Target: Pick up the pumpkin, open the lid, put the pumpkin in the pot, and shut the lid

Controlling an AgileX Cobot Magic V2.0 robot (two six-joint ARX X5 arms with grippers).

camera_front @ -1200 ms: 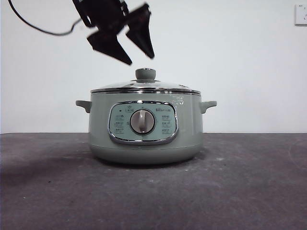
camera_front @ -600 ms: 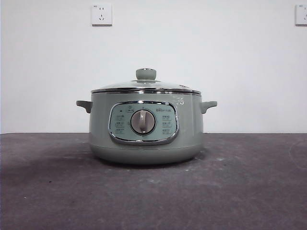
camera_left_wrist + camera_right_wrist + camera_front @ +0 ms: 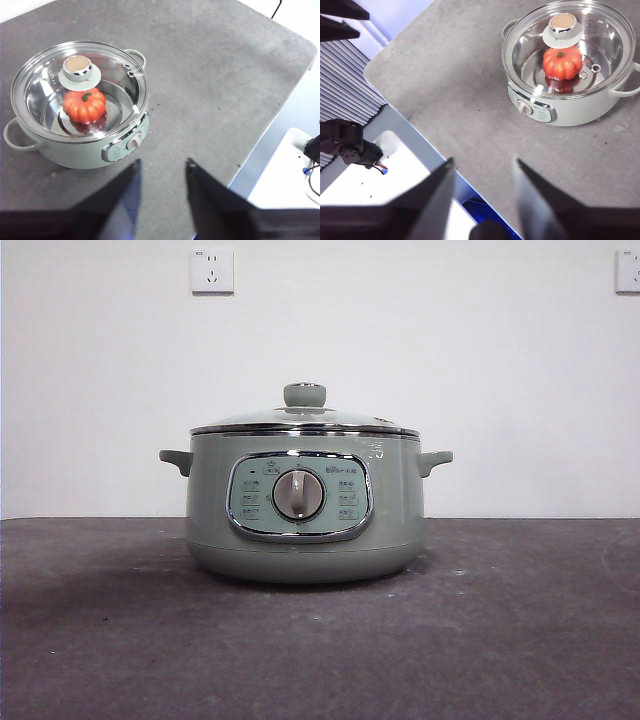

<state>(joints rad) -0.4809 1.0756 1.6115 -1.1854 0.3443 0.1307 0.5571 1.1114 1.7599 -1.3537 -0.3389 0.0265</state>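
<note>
The sage-green pot [image 3: 303, 505] stands in the middle of the dark table, its dial facing the front view. The glass lid [image 3: 304, 418] with its green knob sits shut on it. Through the lid the orange pumpkin [image 3: 84, 105] lies inside the pot; it also shows in the right wrist view [image 3: 562, 62]. My left gripper [image 3: 162, 167] is open and empty, high above the table and away from the pot [image 3: 80, 107]. My right gripper [image 3: 482, 165] is open and empty, high above the table's edge, apart from the pot [image 3: 572, 65]. Neither gripper shows in the front view.
The grey table [image 3: 210, 75] ends at an edge close under both grippers. White stands [image 3: 380, 200] with cables sit below the table's edge. Wall sockets [image 3: 212, 270] hang on the white wall behind the pot.
The dark gripper that hung open above the lid's knob a second ago has lifted out of the front view. The pot and lid have not moved.
</note>
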